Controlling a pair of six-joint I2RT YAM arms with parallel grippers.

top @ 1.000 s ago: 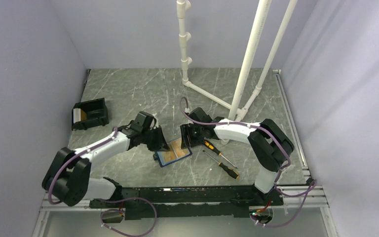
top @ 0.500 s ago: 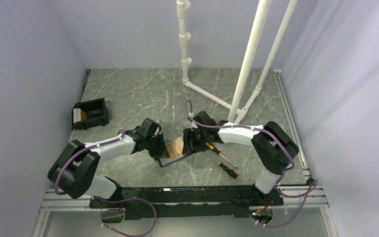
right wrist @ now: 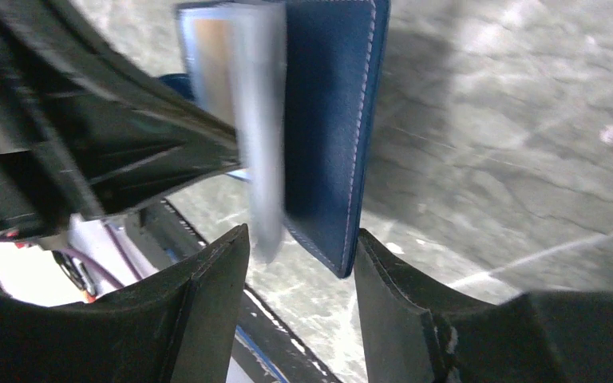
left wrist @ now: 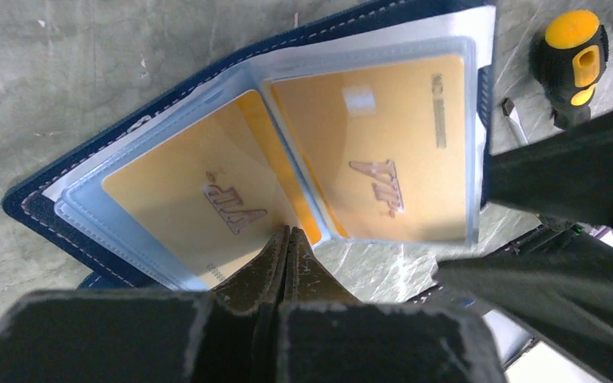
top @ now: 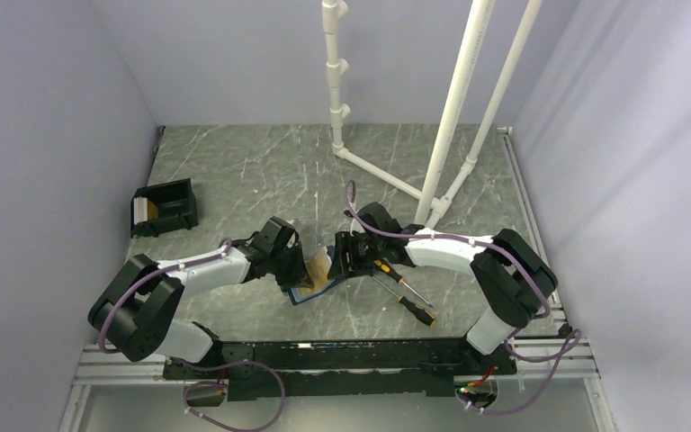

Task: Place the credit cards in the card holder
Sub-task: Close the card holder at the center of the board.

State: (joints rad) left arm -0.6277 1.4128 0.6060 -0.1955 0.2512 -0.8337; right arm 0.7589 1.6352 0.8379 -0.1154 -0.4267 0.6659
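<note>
Our left gripper has its fingers pressed together into one blunt wedge, pinching nothing we can see. Its tip seems to rest on the clear sleeve right at the fingertips, near the fold of the card holder, apparently to pin the open holder flat on the table. Two credit cards lie just beyond the fingertips, one on either side of the fold. They are orange-yellow, smooth and stiff, already inside glossy, flexible plastic pockets. The holder's cover is matte navy with pale stitching along its edge.

Our right gripper stands spread, with the raised navy cover and a blurred clear leaf between its fingers and no visible clamp, likely steadying that half. A yellow-and-black screwdriver handle lies past the holder's far corner.
</note>
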